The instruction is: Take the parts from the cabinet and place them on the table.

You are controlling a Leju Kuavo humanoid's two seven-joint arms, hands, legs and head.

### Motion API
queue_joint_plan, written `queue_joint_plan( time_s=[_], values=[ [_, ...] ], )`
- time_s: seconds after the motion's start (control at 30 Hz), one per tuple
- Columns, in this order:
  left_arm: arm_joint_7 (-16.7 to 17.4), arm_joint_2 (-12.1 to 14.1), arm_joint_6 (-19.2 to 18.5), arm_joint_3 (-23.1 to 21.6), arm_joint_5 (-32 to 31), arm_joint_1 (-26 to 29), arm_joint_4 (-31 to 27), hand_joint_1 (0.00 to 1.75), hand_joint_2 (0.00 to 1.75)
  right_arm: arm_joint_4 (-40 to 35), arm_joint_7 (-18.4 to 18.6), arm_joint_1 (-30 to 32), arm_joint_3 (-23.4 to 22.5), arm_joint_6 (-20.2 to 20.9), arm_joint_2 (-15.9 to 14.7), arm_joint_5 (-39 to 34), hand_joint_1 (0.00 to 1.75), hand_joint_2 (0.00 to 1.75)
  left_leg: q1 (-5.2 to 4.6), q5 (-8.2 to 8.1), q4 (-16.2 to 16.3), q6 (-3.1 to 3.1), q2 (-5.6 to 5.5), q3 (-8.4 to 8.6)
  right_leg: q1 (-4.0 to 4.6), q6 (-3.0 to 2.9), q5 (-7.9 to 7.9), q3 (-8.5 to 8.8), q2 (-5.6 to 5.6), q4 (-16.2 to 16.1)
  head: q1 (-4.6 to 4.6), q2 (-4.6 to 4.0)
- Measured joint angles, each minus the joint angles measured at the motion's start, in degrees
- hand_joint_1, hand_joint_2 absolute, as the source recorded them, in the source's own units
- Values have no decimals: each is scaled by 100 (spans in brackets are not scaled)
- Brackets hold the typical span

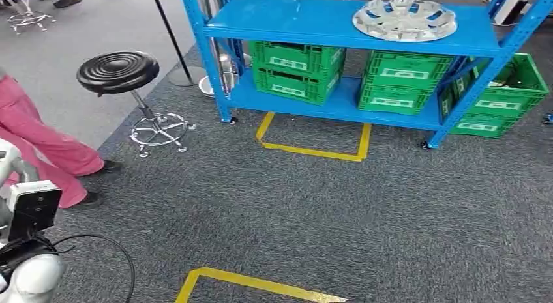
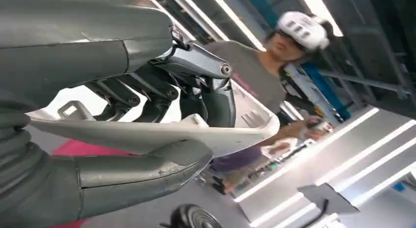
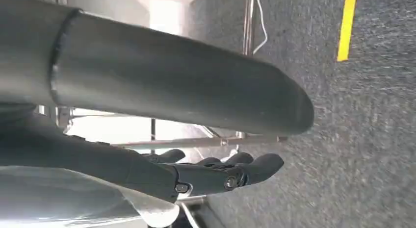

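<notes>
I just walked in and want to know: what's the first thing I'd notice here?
A bright blue cabinet stands ahead on the grey carpet, with green crates on its lower shelf and a shiny silver wheel cover on its top shelf. To the left stands a black round stool. Up close, the left hand grips a pale curved part.
</notes>
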Motion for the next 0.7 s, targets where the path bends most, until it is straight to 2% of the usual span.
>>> queue_joint_plan(
  time_s=[0.03,0.1,0.17,0.2,0.23,0.27,0.3,0.33,0.37,0.4,0.43,0.47,0.5,0.53,0.57,0.67,0.7],
  values=[
    [0,0,0,4,0,-15,-13,175,175,0,-2,8,0,0,18,2,0,0,-70,-106,-153,41,235,55,42,18,-11,-5,-67,5,9,0],
    [0,-4,2,13,-9,-6,-24,175,175,0,-7,-9,0,-4,15,9,0,0,-77,-51,-166,41,84,2,43,58,3,-12,-196,-3,11,0],
    [0,-2,2,26,-9,21,-29,175,175,0,-9,-19,0,-4,18,9,0,0,-72,5,-236,101,-67,-16,46,122,13,52,-339,-46,7,0],
    [0,-9,2,28,-9,28,-33,175,175,-4,-9,-29,-2,-4,15,13,0,0,-25,59,-285,116,-119,19,11,165,-65,-10,-64,5,18,0],
    [0,-9,7,33,-9,4,-40,175,175,-4,-11,-31,0,-7,15,17,0,0,-11,87,-292,152,-176,4,-1,178,-225,-97,267,206,28,0],
    [0,-11,4,31,-9,-9,-40,175,175,-2,-9,-27,2,0,18,17,0,0,-8,99,-292,172,-237,-20,-2,184,-446,-269,427,605,53,0],
    [0,-29,5,31,-9,-6,-40,175,175,-2,-9,-5,2,0,18,24,0,0,-13,109,-291,187,-314,-43,-1,202,-693,-519,494,1153,59,0],
    [0,-37,4,31,-9,-1,-40,175,175,-2,-9,12,0,0,17,30,0,0,-19,116,-288,195,-388,-60,7,209,-836,-722,516,1568,57,0],
    [0,-37,4,31,-7,7,-40,175,175,-2,-9,24,0,0,15,35,0,0,-24,127,-286,196,-479,-67,12,207,-843,-829,522,1778,61,0],
    [0,-39,4,31,-9,10,-40,175,175,-2,-9,26,0,0,15,37,0,0,-24,130,-284,194,-563,-65,12,198,-706,-789,523,1672,59,0],
    [0,-44,4,31,-7,8,-40,175,175,-2,-11,20,0,0,15,39,0,0,-24,134,-277,187,-640,-62,10,188,-472,-635,536,1339,61,0],
    [0,-48,4,31,-7,6,-40,175,175,-2,-13,15,0,2,15,42,0,0,-24,135,-271,182,-721,-57,9,168,-198,-397,587,835,59,0],
    [0,-50,4,31,-7,0,-40,175,175,-2,-15,10,0,2,15,46,0,0,-22,130,-258,165,-794,-59,-2,140,55,-141,778,281,61,0],
    [0,-52,7,31,-7,-11,-37,175,175,-2,-20,9,0,7,13,48,0,0,-42,122,-230,133,-854,-90,-22,103,3,-17,1086,24,50,0],
    [0,-57,2,31,-7,-42,-37,175,175,-2,-24,9,2,15,15,50,0,0,-28,127,-188,101,-934,-136,-42,108,-23,32,1045,-113,52,0],
    [0,-59,2,28,-7,-51,-37,175,175,-4,-42,7,0,35,15,66,0,0,16,211,-239,-33,-1141,-202,-9,54,10,76,872,-94,48,0],
    [0,-57,4,26,-4,-51,-35,175,175,-4,-52,1,-2,39,33,68,0,0,-2,178,-215,-49,-1045,-214,-54,11,38,100,777,-153,59,0]
  ],
)
